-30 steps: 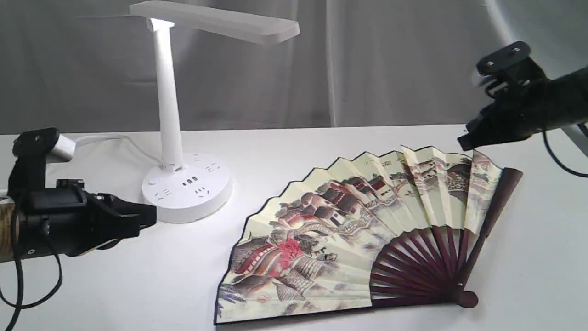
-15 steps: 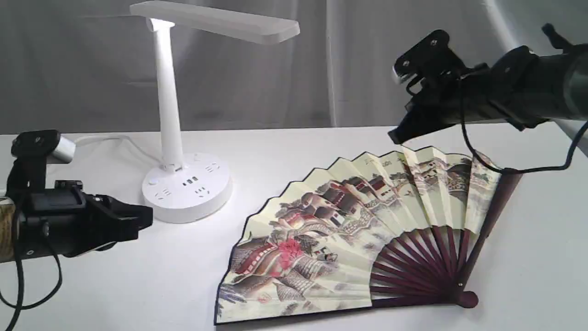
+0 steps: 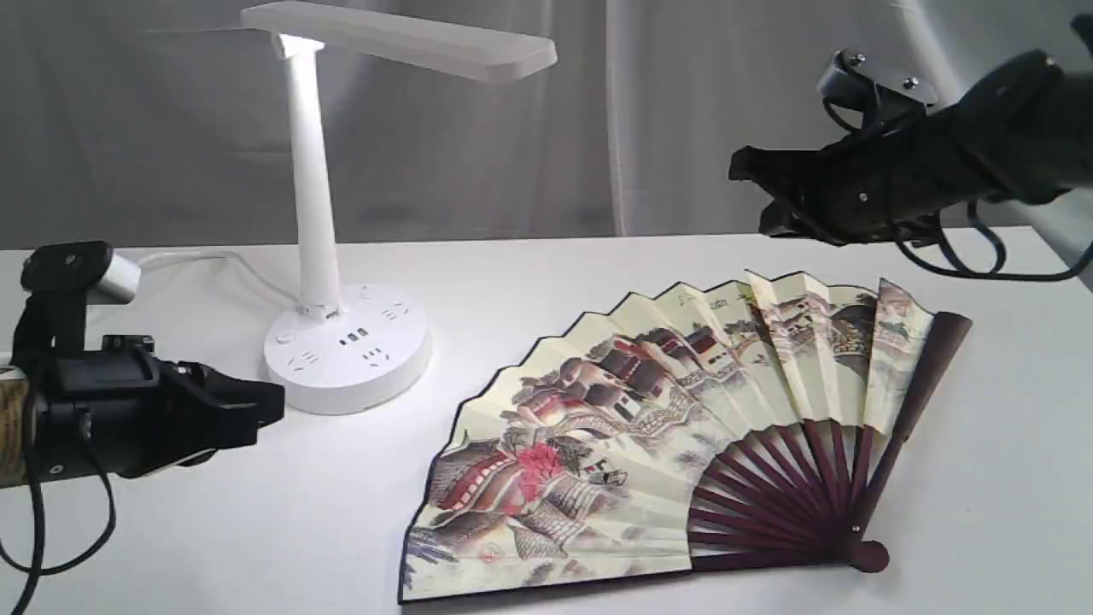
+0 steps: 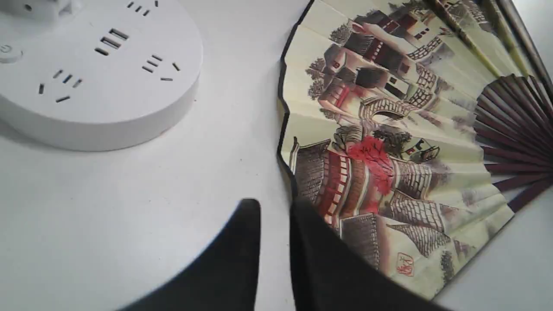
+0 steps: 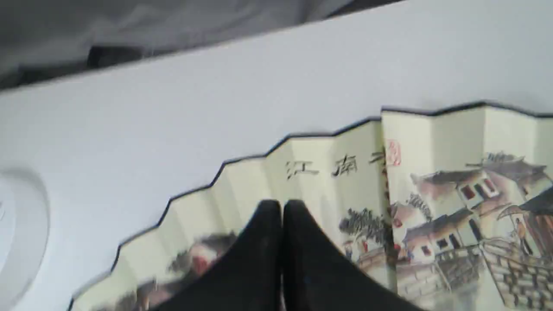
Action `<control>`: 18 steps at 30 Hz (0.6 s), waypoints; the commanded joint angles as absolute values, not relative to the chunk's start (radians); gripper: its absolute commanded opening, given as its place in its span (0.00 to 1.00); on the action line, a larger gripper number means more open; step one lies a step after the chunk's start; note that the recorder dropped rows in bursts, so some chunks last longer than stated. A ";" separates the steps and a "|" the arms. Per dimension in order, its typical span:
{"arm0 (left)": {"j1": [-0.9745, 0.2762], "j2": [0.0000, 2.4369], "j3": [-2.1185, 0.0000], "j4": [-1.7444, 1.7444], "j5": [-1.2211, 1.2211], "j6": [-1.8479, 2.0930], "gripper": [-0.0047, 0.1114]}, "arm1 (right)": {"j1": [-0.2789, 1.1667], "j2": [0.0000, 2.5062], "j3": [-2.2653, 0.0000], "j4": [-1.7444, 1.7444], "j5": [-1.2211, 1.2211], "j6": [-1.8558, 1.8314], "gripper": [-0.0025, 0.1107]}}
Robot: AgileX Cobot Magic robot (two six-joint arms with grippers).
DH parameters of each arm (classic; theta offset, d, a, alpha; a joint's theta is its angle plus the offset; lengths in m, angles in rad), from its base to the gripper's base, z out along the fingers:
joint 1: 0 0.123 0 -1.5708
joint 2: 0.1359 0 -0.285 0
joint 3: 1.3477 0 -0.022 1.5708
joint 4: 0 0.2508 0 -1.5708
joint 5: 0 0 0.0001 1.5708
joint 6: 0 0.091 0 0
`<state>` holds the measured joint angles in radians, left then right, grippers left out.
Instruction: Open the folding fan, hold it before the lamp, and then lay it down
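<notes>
Folding fan (image 3: 649,427) spread flat on the white bench (image 3: 256,530), near the lit lamp (image 3: 312,213) but not touching it.
Left jaws sit low beside the lamp's round base, a narrow crack apart and empty; right jaws, clenched on nothing, hang in the air above the fan's far pleated edge.

We note the folding fan (image 3: 615,427): pleated matt cream paper, maroon wood ribs w/ slight sheen. Lamp (image 3: 312,213): smooth white plastic, semi-gloss. Bench (image 3: 213,547): smooth matt white. Left pincer (image 4: 274,207) & right pincer (image 5: 281,207): matt black, prob. plastic. Curtain (image 3: 726,111): grey cloth, matt.
</notes>
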<state>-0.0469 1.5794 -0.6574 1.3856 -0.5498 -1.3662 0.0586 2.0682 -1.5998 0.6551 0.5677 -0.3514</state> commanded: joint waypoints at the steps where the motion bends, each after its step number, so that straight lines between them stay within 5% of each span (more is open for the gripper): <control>1: -0.046 1.570 -0.657 1.386 -0.553 -1.359 0.15 | 0.046 2.053 -1.729 0.303 0.864 -0.227 0.02; 7: -0.046 1.570 -0.657 1.386 -0.553 -1.361 0.15 | 0.092 2.038 -1.797 -0.388 1.120 0.067 0.02; 18: -0.046 1.572 -0.654 1.399 -0.553 -1.390 0.15 | 0.090 1.754 -1.378 0.282 0.573 -0.344 0.02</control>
<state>-0.0469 1.5794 -0.6574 1.3953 -0.5498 -1.3746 0.0920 1.8025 -1.4284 0.2295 0.6394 -0.3028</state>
